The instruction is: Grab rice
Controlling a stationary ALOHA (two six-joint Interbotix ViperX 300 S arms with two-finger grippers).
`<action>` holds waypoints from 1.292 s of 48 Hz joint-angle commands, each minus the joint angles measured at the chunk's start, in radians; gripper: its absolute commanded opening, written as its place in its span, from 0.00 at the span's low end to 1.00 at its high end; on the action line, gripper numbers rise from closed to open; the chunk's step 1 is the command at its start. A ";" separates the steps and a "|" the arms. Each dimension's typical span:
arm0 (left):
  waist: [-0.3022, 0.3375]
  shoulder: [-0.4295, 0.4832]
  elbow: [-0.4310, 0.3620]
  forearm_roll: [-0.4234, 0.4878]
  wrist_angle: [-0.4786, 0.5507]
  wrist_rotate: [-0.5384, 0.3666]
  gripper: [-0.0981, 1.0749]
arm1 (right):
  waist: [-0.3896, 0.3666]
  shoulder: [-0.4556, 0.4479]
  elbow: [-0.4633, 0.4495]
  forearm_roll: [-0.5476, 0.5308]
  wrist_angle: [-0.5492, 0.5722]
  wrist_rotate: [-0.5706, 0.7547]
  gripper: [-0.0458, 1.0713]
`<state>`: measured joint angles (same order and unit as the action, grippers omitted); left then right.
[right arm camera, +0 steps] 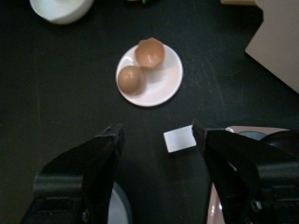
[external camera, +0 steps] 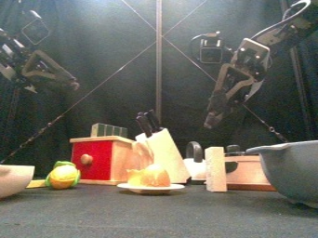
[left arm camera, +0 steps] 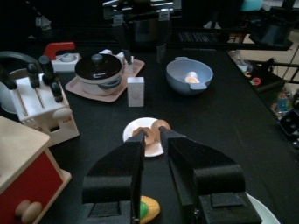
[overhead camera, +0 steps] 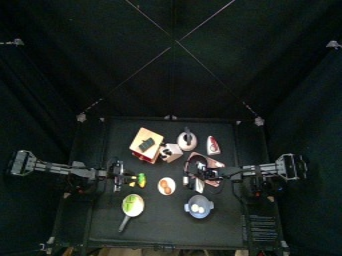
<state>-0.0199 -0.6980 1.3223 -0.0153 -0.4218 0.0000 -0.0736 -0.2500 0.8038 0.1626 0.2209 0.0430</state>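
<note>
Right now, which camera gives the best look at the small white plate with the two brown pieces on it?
The right wrist view: the small white plate lies whole and unblocked below the camera. The left wrist view shows it partly behind the left gripper. The front view shows it edge-on; the top view shows it tiny.

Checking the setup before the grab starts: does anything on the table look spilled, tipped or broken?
Nothing stands out. The small plate lies flat with its two brown food pieces on it, the white block sits on the table beside it, and the knife block stands upright. No spill shows.
</note>
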 commanded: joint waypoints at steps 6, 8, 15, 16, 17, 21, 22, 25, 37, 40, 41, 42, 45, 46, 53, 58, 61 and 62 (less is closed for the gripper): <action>0.003 0.003 0.003 -0.026 -0.035 0.009 0.62 | -0.023 0.028 -0.092 -0.052 0.126 -0.002 0.88; 0.002 0.002 0.002 -0.018 -0.035 0.008 0.63 | -0.025 0.035 -0.101 -0.063 0.141 -0.002 0.88; 0.005 0.003 -0.009 0.012 -0.034 0.008 0.63 | -0.031 0.074 -0.117 -0.097 0.190 -0.002 0.88; 0.005 0.003 -0.008 0.015 -0.034 0.008 0.63 | -0.029 0.080 -0.118 -0.097 0.195 -0.002 0.88; 0.003 0.003 -0.006 0.017 -0.034 0.006 0.63 | -0.029 0.084 -0.118 -0.097 0.199 0.000 0.88; 0.005 0.003 0.000 0.017 -0.034 0.008 0.63 | -0.028 0.110 -0.124 -0.098 0.215 0.000 0.88; 0.006 0.003 0.000 0.017 -0.034 0.008 0.63 | -0.028 0.117 -0.126 -0.098 0.216 -0.002 0.88; 0.011 0.002 0.000 0.018 -0.034 0.009 0.63 | -0.029 0.135 -0.130 -0.104 0.216 0.000 0.88; 0.011 0.002 0.003 0.020 -0.031 0.008 0.63 | -0.029 0.196 -0.158 -0.135 0.233 0.000 0.88; 0.011 0.002 0.003 0.020 -0.031 0.008 0.63 | -0.029 0.206 -0.158 -0.135 0.239 0.000 0.87; 0.011 0.002 0.003 0.020 -0.031 0.008 0.63 | -0.031 0.209 -0.158 -0.135 0.239 0.000 0.86; 0.012 0.002 0.003 0.020 -0.031 0.008 0.63 | -0.031 0.210 -0.158 -0.135 0.239 0.000 0.86; 0.012 0.002 0.003 0.020 -0.031 0.008 0.63 | -0.031 0.215 -0.160 -0.135 0.236 0.000 0.83; 0.011 0.002 0.003 0.020 -0.031 0.008 0.63 | -0.029 0.215 -0.160 -0.137 0.236 0.000 0.82; 0.012 0.000 0.003 0.020 -0.031 0.008 0.63 | -0.029 0.215 -0.170 -0.135 0.235 0.000 0.72; 0.012 0.000 0.005 0.020 -0.031 0.008 0.63 | -0.029 0.216 -0.178 -0.130 0.235 0.000 0.66; 0.012 -0.002 0.006 0.020 -0.031 0.008 0.63 | -0.028 0.216 -0.184 -0.129 0.235 0.000 0.63; 0.012 -0.003 0.005 0.020 -0.031 0.008 0.63 | -0.026 0.216 -0.186 -0.129 0.233 0.000 0.62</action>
<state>-0.0092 -0.6995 1.3392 0.0031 -0.4464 0.0061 -0.0997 -0.0184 0.6473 0.0307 0.4602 0.0430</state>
